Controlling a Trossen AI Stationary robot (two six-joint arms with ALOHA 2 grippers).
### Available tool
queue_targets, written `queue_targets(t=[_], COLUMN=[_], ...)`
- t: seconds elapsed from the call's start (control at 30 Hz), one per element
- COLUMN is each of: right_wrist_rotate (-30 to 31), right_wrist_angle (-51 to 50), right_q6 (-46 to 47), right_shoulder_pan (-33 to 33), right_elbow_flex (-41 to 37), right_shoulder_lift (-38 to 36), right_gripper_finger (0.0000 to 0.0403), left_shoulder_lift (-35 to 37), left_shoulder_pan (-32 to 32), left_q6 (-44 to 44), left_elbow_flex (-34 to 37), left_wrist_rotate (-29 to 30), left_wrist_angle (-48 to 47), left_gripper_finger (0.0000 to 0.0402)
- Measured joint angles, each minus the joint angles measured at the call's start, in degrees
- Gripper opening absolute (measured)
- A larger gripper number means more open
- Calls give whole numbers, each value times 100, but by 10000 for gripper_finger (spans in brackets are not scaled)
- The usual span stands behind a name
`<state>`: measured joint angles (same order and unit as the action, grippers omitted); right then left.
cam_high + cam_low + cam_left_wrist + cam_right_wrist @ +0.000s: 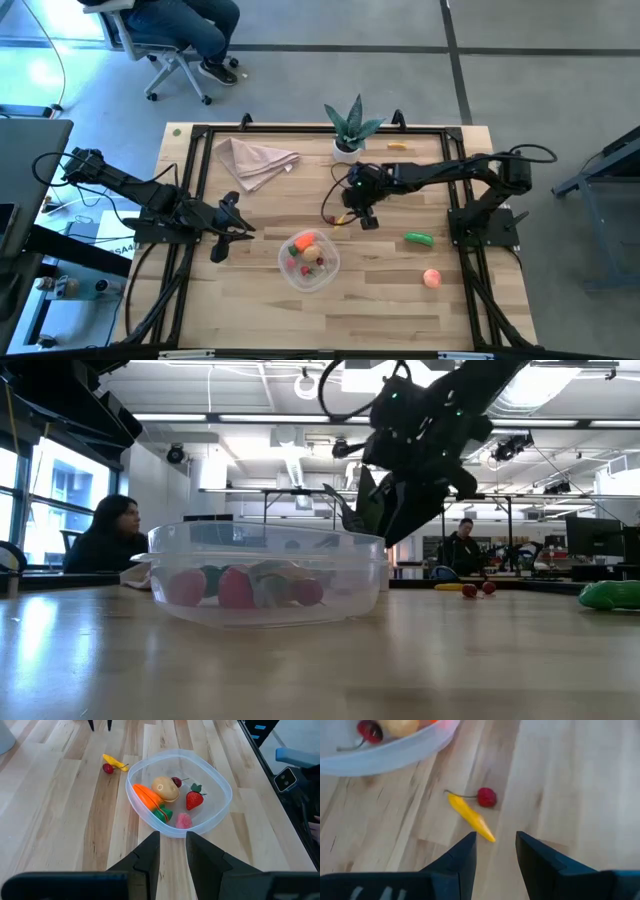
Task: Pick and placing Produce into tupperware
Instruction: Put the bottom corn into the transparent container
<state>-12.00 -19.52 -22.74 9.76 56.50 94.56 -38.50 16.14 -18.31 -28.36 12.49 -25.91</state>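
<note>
The clear round tub point(309, 262) sits on the table's near middle and holds a carrot point(149, 798), a strawberry point(194, 800), a tan piece and small red and pink pieces. A small yellow piece point(470, 817) and a red cherry point(487, 797) lie on the wood just beyond the tub. My right gripper point(495, 842) hovers open above them, raised off the table point(410, 500). A green cucumber point(419, 238) and a pink peach point(431, 278) lie to the tub's right. My left gripper point(172, 845) waits nearly closed, left of the tub.
A spiky green plant in a white pot point(350, 130) stands at the far edge, with a beige napkin point(255, 160) to its left and a small orange piece point(397, 146) to its right. A black frame point(190, 200) borders the table. People sit in the room beyond.
</note>
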Motion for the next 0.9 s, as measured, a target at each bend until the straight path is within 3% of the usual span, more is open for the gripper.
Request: queue_targets(t=[0.2,0.5,0.9], right_wrist_rotate=[-113,-170,497], right_wrist_angle=[-509,-711,-486], right_q6=[-329,-719,-1180], right_shoulder_pan=[-72,-275,-387], right_elbow_flex=[582,836,832], right_shoulder_lift=[767,1137,1406], right_gripper_finger=[129,129,129], left_shoulder_lift=[2,2,2], left_shoulder_pan=[0,0,0], left_q6=[0,0,0], left_elbow_flex=[0,0,0], left_wrist_rotate=[2,0,0], left_wrist_angle=[0,1,0], left_gripper_finger=[83,83,83])
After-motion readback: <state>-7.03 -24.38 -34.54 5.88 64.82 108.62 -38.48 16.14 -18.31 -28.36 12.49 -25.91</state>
